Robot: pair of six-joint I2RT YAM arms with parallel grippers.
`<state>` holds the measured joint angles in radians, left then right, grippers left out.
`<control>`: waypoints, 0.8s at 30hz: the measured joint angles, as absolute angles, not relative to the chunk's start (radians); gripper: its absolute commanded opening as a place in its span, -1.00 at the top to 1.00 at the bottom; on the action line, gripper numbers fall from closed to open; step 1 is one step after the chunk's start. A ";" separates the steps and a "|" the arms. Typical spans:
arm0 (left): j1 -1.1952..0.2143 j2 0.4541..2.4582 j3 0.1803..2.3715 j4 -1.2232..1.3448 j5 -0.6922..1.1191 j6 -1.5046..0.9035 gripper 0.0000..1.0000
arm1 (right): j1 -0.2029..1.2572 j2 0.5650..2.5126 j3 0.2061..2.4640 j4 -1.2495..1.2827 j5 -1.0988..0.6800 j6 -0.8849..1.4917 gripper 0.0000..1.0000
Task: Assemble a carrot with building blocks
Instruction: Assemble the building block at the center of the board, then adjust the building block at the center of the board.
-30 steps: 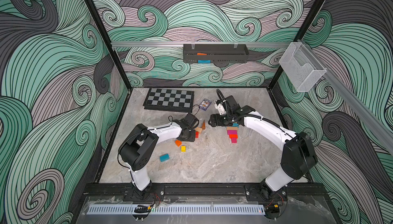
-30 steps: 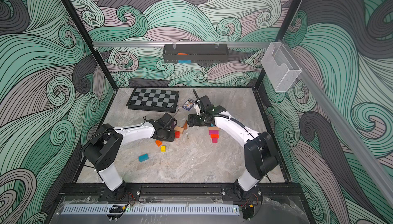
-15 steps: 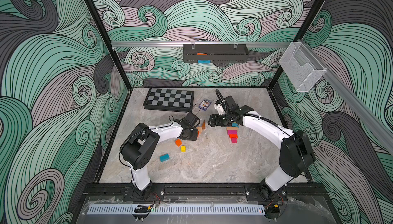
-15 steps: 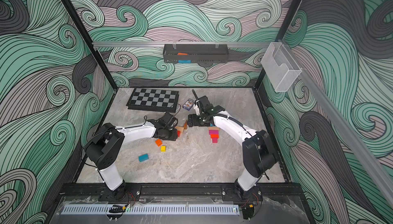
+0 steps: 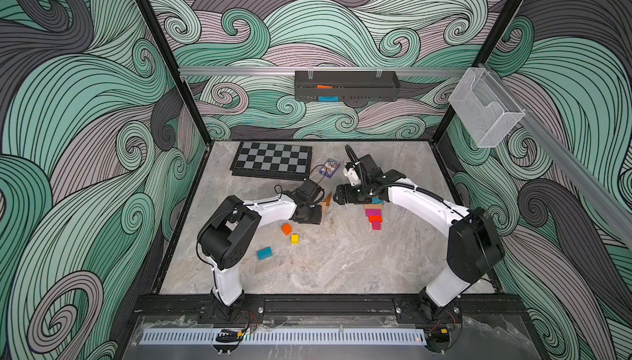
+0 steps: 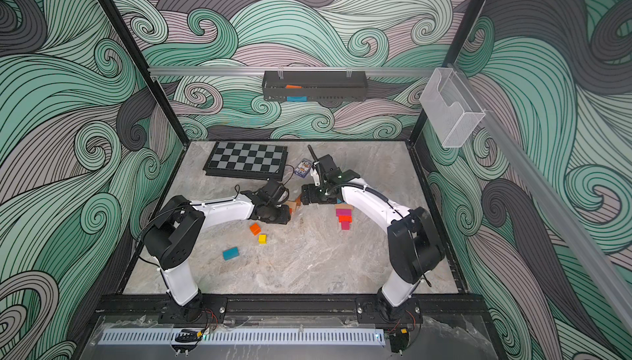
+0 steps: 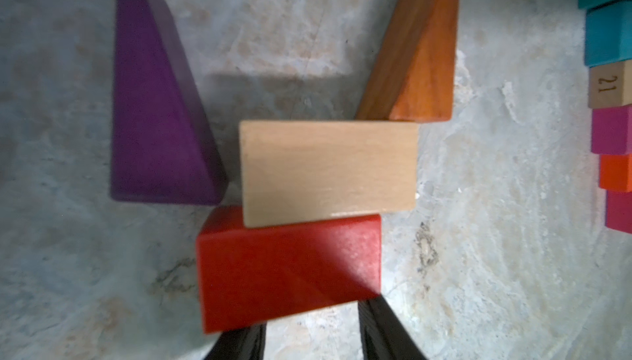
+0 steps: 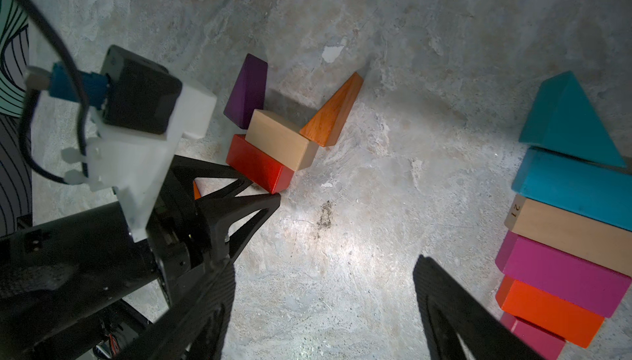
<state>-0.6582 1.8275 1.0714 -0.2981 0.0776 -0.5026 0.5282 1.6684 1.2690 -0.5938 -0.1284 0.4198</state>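
Because the red block (image 7: 289,269) lies flat with the beige block (image 7: 328,170) touching its far long face, and the purple wedge (image 7: 154,119) and brown wedge (image 7: 417,61) just beyond, the left gripper (image 7: 309,322), fingers partly apart, empty, tips at the red block's near face, probably needs a wider spread or a crosswise approach to avoid dragging neighbours. The carrot row (image 8: 564,269) lies well apart from the red block; the right gripper (image 8: 325,269) hovers between, spread wide, empty.

Chessboard (image 5: 272,161) at back, card box (image 5: 329,168) just beside — block cluster (image 7: 328,170) left of block row (image 5: 373,212).
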 measured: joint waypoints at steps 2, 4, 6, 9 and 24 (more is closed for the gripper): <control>-0.661 1.829 1.073 -0.296 0.080 -0.500 0.05 | 0.528 1.668 1.269 -0.594 -0.128 0.423 -0.65; -0.664 1.829 1.073 -0.295 0.080 -0.496 0.02 | 0.529 1.668 1.270 -0.594 -0.125 0.424 -0.65; -0.664 1.826 1.073 -0.295 0.082 -0.492 -0.01 | 0.529 1.670 1.273 -0.594 -0.122 0.425 -0.65; -0.661 1.800 1.063 -0.303 0.084 -0.488 -0.04 | 0.529 1.680 1.285 -0.594 -0.113 0.425 -0.57; -0.411 1.571 1.067 -0.417 0.139 -0.545 0.10 | 0.529 1.937 1.459 -0.614 -0.024 0.410 0.17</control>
